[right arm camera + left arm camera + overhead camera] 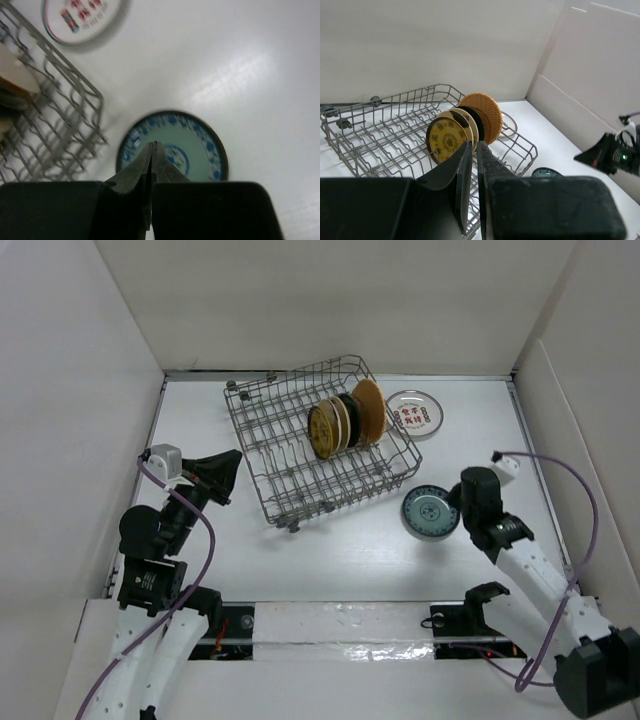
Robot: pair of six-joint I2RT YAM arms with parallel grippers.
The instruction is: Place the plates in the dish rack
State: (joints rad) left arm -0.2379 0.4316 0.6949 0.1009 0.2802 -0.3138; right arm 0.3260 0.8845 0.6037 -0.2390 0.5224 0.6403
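The grey wire dish rack [290,455] stands at the middle of the table. In it, on edge, are a patterned yellow plate [325,430], a cream one, a black one and an orange-brown plate [368,408]. A white plate with red marks [414,412] lies flat to the right of the rack. A patterned teal plate [428,512] lies flat by the rack's near right corner. My right gripper [152,144] is shut and empty, just above the teal plate [195,145]. My left gripper [474,145] is shut and empty, left of the rack [380,130]. No pale pink plate is in view.
White walls close in the table at the back and on both sides. The right arm's purple cable [585,510] loops near the right wall. A taped strip [340,625] runs along the near edge between the arm bases.
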